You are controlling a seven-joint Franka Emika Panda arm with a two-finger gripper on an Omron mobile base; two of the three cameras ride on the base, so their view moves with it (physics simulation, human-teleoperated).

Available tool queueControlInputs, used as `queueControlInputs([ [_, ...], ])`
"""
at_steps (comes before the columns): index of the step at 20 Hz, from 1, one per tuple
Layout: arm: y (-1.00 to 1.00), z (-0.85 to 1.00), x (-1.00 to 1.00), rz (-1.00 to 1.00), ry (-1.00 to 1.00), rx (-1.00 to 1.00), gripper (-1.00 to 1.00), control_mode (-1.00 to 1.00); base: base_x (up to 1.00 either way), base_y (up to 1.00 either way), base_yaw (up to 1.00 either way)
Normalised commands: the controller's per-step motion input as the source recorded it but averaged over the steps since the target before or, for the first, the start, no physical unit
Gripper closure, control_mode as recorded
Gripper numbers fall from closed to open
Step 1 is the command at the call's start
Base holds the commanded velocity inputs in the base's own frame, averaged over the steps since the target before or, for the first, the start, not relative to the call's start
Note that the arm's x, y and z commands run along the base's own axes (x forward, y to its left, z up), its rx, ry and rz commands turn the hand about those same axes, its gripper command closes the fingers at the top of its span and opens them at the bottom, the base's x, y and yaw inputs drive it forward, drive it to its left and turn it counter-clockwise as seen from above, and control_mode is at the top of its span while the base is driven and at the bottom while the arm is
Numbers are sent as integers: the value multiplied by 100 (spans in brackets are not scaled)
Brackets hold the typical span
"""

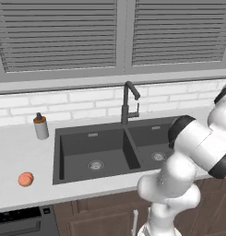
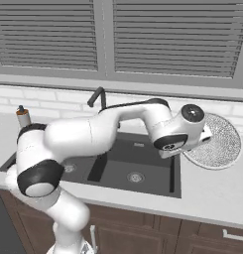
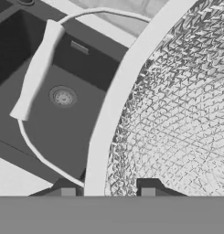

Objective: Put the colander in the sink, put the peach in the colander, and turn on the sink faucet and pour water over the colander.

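Early in the task, by the look of things. Colander [image 2: 219, 144] tilted up at the right of the sink [image 2: 143, 173], over the counter [image 2: 212, 198] beside the right basin, not yet in it. Gripper [image 3: 104, 192] at the colander's near edge, one fingertip [image 3: 67, 191] outside the rim [image 3: 118, 100] and the other inside over the mesh, so apparently clamped on the rim and bearing the bowl, though actual pad contact hidden at the bottom of the hand view. From the hand view, right basin and its drain [image 3: 63, 97] below and to one side of the rim, with a thin side handle [image 3: 38, 68] arching over the basin. Peach [image 1: 25, 179] alone on the counter left of the sink, well apart from the colander and near the front edge. Faucet [image 1: 128, 103] standing behind the divider, no water seen at the spout. Soap bottle [image 1: 40, 126] at the back left, not part of the job. Nothing finished so far, judging from this: colander to be carried over and lowered into a basin, then a reach across the whole sink for the peach, then lever on and spout aimed over the mesh. Worth care: a rim-only hold on a wide, tilted bowl, likely to swing or slip on the way down.
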Motion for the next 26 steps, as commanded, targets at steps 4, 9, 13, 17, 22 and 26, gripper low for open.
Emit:
queueControlInputs([
  [4, 100, 97, -46, 0, -14, -7, 100, -100, 0, 0, 0],
  [9, 100, 100, -36, 0, -24, -10, 100, -100, 0, 0, 0],
  [13, 100, 100, -26, 0, -28, -12, 100, -100, 0, 0, 0],
  [17, 100, 95, -7, 0, -19, -11, 100, -100, 0, 0, 0],
  [22, 100, 77, 0, 5, -8, -10, 100, -100, 0, 0, 0],
  [26, 100, 50, 0, 9, 0, -7, 100, -100, 0, 0, 0],
])
